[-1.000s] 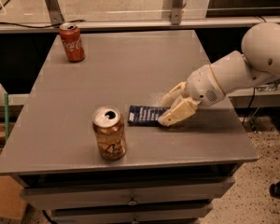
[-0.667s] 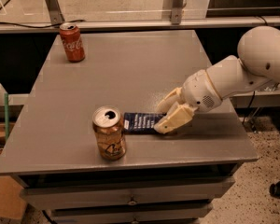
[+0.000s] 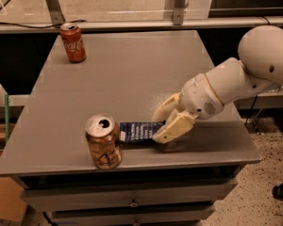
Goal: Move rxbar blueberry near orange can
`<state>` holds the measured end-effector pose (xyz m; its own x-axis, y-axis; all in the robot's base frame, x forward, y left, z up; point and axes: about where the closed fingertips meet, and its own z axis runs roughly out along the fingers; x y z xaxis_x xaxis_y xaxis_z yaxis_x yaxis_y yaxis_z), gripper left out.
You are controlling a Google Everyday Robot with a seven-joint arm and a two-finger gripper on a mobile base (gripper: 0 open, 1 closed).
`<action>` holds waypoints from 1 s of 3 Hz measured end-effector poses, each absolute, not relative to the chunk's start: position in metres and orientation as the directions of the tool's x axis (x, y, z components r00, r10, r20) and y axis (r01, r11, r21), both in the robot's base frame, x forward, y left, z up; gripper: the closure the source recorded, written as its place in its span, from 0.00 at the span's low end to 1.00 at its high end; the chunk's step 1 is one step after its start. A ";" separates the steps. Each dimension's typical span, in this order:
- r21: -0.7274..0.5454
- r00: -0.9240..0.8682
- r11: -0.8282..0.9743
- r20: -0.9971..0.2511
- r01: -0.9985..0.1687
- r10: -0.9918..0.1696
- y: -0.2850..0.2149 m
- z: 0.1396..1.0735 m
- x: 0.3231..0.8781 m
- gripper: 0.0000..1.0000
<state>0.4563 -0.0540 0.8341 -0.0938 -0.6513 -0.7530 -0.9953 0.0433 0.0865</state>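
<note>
The rxbar blueberry [image 3: 137,131] is a flat dark navy wrapper lying on the grey table [image 3: 132,79] near the front edge. Its left end almost touches the orange can [image 3: 103,141], a golden-tan can with a silver top standing upright at the front left. My gripper [image 3: 164,125] comes in from the right on a white arm. Its cream fingers [image 3: 173,129] are closed on the bar's right end, low at the table surface.
A red Coca-Cola can [image 3: 73,42] stands upright at the table's far left corner. A metal rail and posts [image 3: 174,21] run behind the table. Drawers [image 3: 132,202] sit below the front edge. A cardboard box [image 3: 7,199] is on the floor at left.
My gripper has slid the rxbar blueberry leftward along the table front, from a gap away to right beside the orange can. The orange can has been pushed a little left and toward the front; the red can has not moved.
</note>
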 end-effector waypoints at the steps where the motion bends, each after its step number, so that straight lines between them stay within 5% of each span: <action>1: 0.072 -0.059 0.009 -0.737 -0.997 -0.673 -0.049 0.835 0.448 0.84; 3: 0.051 -0.016 -0.030 -0.718 -0.998 -0.696 -0.042 0.835 0.448 0.38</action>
